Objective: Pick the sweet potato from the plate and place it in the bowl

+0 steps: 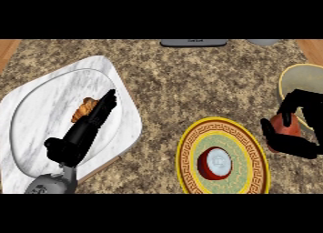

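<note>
Yellow-rimmed patterned plate (190,150), lower centre, holding a red-and-white round object (215,163). Pale bowl (291,79) at the right edge, partly hidden by the right hand (295,136). Marble board (123,95) at left, with an oval groove, bearing a brown pastry-like item (83,110). Speckled granite counter (190,82), wooden strips at both sides. Sweet potato (285,124), reddish, lies off the plate beside the bowl, gripped between curled fingers and thumb of the right hand. Left hand (83,134), fingers straight, lies over the board, touching the pastry
</note>
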